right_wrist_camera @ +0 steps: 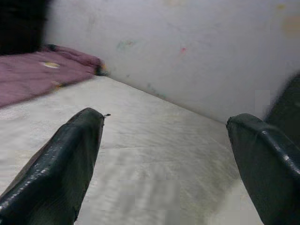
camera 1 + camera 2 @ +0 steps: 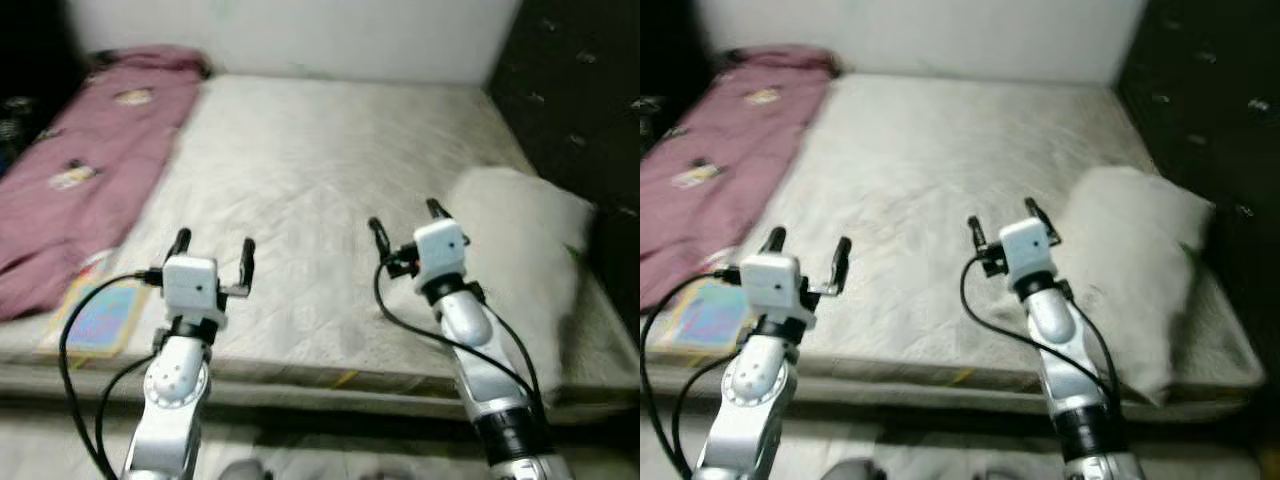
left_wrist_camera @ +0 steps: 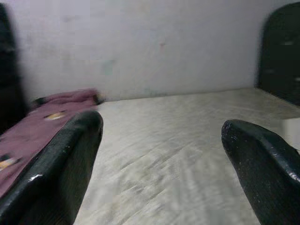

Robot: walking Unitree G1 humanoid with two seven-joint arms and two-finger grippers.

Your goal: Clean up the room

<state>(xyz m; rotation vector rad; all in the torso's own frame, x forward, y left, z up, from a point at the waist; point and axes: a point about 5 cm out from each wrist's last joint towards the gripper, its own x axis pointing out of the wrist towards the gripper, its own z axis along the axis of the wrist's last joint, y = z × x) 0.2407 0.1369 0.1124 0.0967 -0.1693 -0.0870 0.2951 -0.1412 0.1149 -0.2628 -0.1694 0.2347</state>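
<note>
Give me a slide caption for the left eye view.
Both open grippers, left and right, over a bare mattress between pink blanket and pillow.

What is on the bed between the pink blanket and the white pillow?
Bare mattress and, by the blanket's near end, a colourful flat item between the pink blanket and the white pillow, seen in both eye views.

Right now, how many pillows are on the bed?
1. The white pillow lies on the mattress at the robot's right side, just beyond the right gripper. The pink blanket heaped along the left edge could hide another.
</note>
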